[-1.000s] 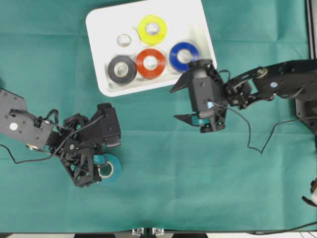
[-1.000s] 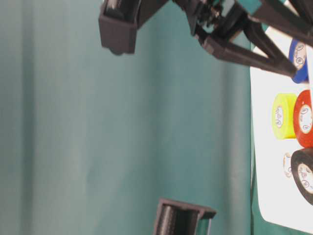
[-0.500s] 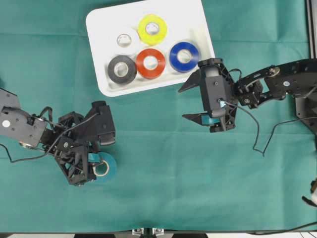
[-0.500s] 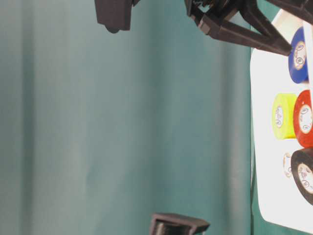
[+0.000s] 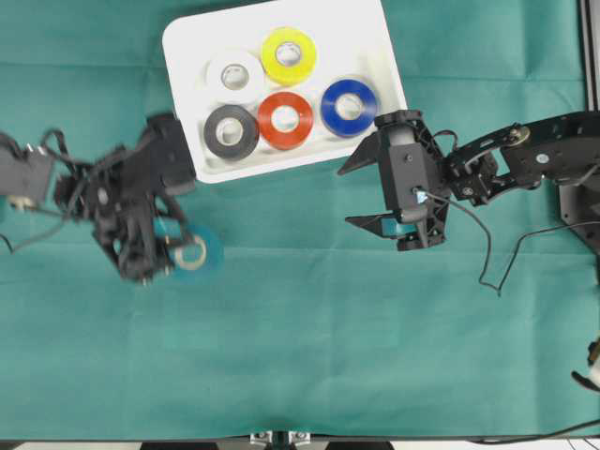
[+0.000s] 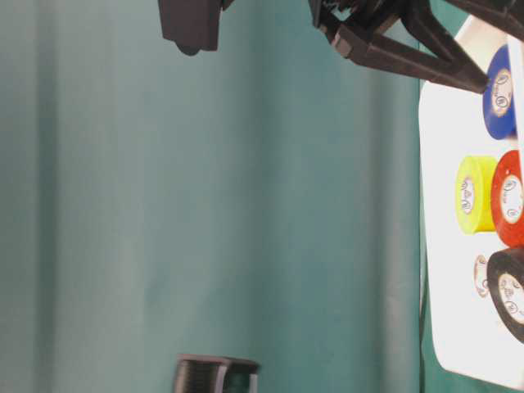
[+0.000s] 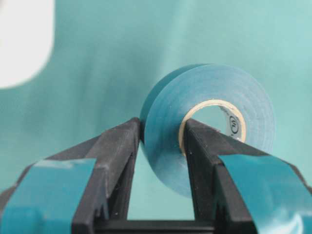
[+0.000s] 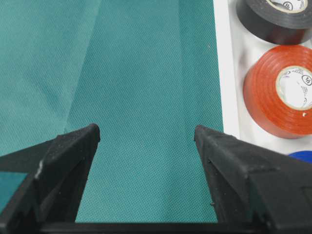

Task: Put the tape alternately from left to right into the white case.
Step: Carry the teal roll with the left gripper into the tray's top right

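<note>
- Left claw (image 5: 169, 255) pinching the teal roll (image 5: 194, 253): one finger (image 7: 207, 146) inside the pale core, the other against the roll's outer face, per left wrist view.
- Teal roll just beside the near-left corner of the white case (image 5: 384, 56), outside it, over the green tabletop (image 5: 309, 356); arm and roll blurred in overhead view.
- White case at far centre of tabletop, five rolls inside, all lying flat.
- Far row: white roll (image 5: 234, 74) on the left, yellow roll (image 5: 288, 55) to its right.
- Near row, left to right: black roll (image 5: 231, 130), red roll (image 5: 285, 119), blue roll (image 5: 349, 107); black and red touching or nearly so.
- Right claw (image 5: 366, 195) spread wide, nothing between the fingers, just beside the near-right corner of the case, over bare cloth.
- Right wrist view: case rim, black and red rolls to the right of the spread fingers.
</note>
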{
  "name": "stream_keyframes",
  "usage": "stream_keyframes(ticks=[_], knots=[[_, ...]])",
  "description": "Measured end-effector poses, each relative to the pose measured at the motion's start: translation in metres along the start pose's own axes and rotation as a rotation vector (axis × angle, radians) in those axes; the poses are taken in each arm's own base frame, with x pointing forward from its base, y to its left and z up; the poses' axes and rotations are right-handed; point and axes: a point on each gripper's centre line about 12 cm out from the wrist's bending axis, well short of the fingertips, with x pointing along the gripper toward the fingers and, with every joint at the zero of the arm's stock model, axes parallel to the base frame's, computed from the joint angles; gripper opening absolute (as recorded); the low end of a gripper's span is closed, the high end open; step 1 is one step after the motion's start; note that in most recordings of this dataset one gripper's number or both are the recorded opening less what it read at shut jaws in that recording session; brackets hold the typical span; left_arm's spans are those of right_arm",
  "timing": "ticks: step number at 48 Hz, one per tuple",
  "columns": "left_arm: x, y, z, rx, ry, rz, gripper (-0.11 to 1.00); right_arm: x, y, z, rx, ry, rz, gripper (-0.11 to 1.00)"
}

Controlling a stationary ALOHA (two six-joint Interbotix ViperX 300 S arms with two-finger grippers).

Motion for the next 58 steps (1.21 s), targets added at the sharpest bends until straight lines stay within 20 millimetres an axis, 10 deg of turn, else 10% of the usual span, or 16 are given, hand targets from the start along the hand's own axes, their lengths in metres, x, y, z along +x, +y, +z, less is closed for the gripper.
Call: stream_keyframes(ticks=[58], knots=[[-0.020,0.143,0.063,0.072,-0.143,0.272,-0.02,0.000,0.000,0.000,0.000,0.000,0.000,0.86]])
